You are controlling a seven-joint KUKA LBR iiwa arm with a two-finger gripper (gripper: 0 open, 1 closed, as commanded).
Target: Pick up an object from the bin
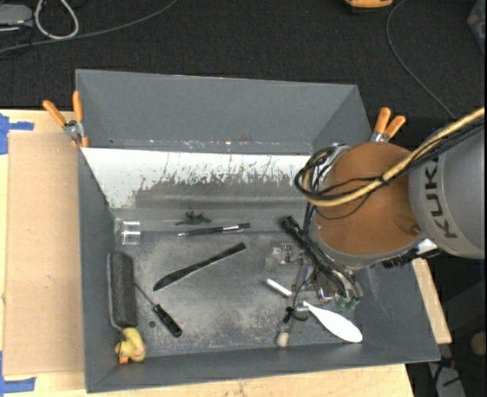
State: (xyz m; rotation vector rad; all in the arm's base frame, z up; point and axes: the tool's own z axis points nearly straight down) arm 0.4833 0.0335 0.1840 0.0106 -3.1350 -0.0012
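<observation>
grey metal bin [226, 118], things scattered; at its right the pincer [301, 294] hangs low, seemingly just beside a white plastic spoon [339, 324], likely lining up a grasp; its opening cannot be told.

Grey bin [218, 114], its back wall streaked white and its floor scuffed pale. My wrist cover [367, 201] is orange-brown, looped with black cables [313, 180]. Contents: white spoon-shaped piece [338, 323], black flat strip [200, 266], black marker [166, 320], dark grey roll [123, 288], yellow lump [130, 345].
</observation>
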